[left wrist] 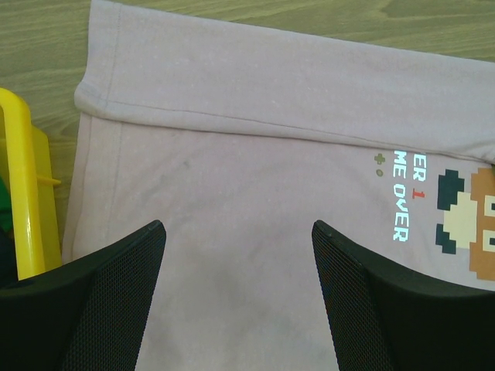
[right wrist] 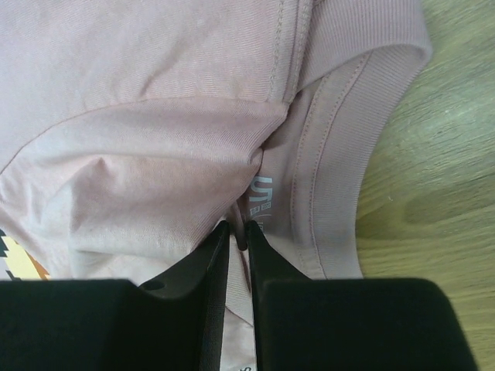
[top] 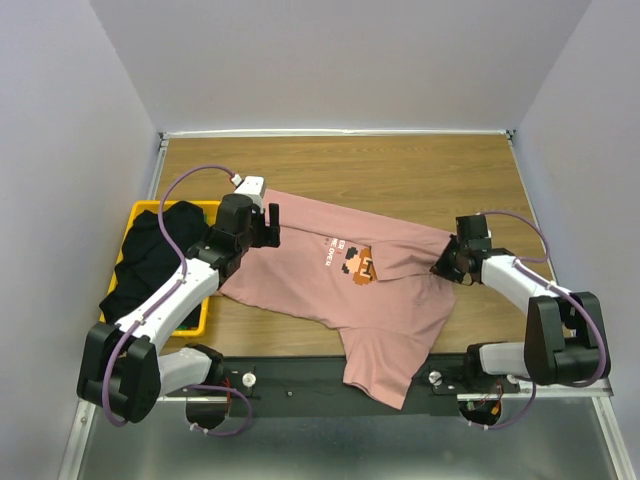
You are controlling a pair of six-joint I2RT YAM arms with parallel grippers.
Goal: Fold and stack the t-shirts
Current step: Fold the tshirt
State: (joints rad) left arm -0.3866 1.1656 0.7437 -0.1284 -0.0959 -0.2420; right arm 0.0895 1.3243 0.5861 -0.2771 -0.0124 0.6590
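A dusty-pink t-shirt (top: 330,295) lies spread across the wooden table, with a pixel-art face (top: 360,265) and white text on its chest. One sleeve hangs over the near edge. My left gripper (top: 268,225) hovers open over the shirt's hem end; in the left wrist view the pink t-shirt (left wrist: 255,154) fills the gap between the wide-apart fingers of the left gripper (left wrist: 238,228). My right gripper (top: 447,262) is at the collar end. In the right wrist view the right gripper (right wrist: 238,229) is shut on a thin fold of the pink t-shirt (right wrist: 155,116) just inside the ribbed collar (right wrist: 340,154). A black t-shirt (top: 150,260) lies heaped in the basket.
The yellow plastic basket (top: 203,206) sits at the table's left edge, close beside the left arm; its rim (left wrist: 27,193) shows in the left wrist view. Bare wood (top: 400,170) lies behind the pink shirt. Grey walls close in three sides.
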